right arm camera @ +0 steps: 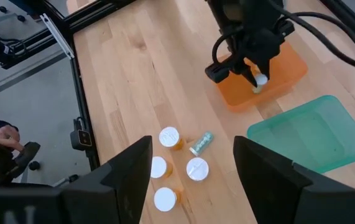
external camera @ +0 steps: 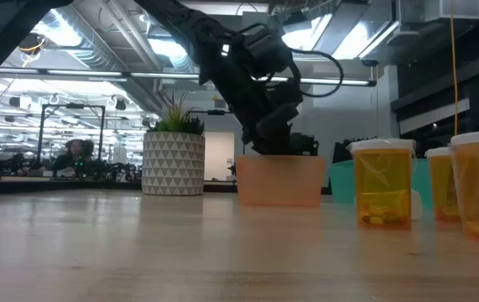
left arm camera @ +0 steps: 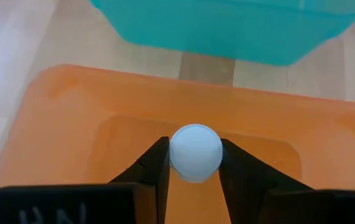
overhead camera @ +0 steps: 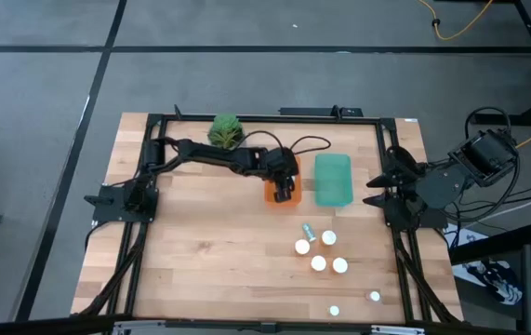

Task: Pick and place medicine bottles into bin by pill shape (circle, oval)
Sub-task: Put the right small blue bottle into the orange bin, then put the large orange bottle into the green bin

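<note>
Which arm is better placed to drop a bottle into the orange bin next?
The left. Its gripper holds a white-capped medicine bottle directly above the orange plastic bin, jaws now opening. The right gripper waits open at the table's right edge.

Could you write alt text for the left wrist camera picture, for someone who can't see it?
The left gripper holds a small bottle by its round white cap between two dark fingers, directly over an orange bin. Beyond the orange bin, across a strip of wooden table, sits the edge of a teal bin.
</note>
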### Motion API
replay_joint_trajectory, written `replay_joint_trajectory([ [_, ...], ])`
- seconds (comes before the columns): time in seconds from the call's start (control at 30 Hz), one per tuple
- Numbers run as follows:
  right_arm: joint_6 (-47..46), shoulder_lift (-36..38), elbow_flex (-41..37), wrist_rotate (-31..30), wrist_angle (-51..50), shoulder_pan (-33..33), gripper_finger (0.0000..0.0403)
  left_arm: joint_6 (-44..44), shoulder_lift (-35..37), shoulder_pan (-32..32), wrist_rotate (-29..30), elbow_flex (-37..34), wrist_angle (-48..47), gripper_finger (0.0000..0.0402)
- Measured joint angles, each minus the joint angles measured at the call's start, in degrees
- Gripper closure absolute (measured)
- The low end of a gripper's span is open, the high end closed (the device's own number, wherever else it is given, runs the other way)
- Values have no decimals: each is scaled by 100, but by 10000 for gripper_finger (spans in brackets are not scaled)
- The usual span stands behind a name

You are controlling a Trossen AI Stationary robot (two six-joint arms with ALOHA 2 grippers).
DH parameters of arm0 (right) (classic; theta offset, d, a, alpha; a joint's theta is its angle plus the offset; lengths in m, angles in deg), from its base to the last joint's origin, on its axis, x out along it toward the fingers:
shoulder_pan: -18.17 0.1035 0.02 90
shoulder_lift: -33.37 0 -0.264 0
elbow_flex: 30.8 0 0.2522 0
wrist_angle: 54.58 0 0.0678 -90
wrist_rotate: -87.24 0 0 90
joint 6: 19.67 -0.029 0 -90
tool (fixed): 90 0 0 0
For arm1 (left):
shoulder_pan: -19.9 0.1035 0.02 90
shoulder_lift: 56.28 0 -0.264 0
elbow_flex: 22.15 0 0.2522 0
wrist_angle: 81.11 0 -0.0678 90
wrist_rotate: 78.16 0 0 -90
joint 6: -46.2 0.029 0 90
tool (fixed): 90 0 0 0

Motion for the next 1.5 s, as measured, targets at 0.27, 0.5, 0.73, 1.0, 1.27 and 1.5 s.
replay_joint_trajectory([
  [0.27, -5, 0, 0, 2, 0, 0, 176, -8, -28, -92, 207, 0, 243, 299],
  [0.5, -7, 0, 0, 2, 0, 0, 176, -7, -28, -86, 228, 0, 220, 298],
  [0.73, -2, 0, 0, 8, 0, 0, 176, -5, -28, -84, 193, 0, 224, 292],
  [1.0, 0, 0, 0, 48, -2, 0, 176, -7, -28, -80, 186, 0, 227, 243],
  [1.27, 0, 0, 0, 52, -2, 0, 176, -10, -28, -84, 185, 260, 67, 213],
  [1.5, 1, 0, 0, 60, -3, 0, 176, -8, -22, -86, 186, 1200, -787, 211],
])
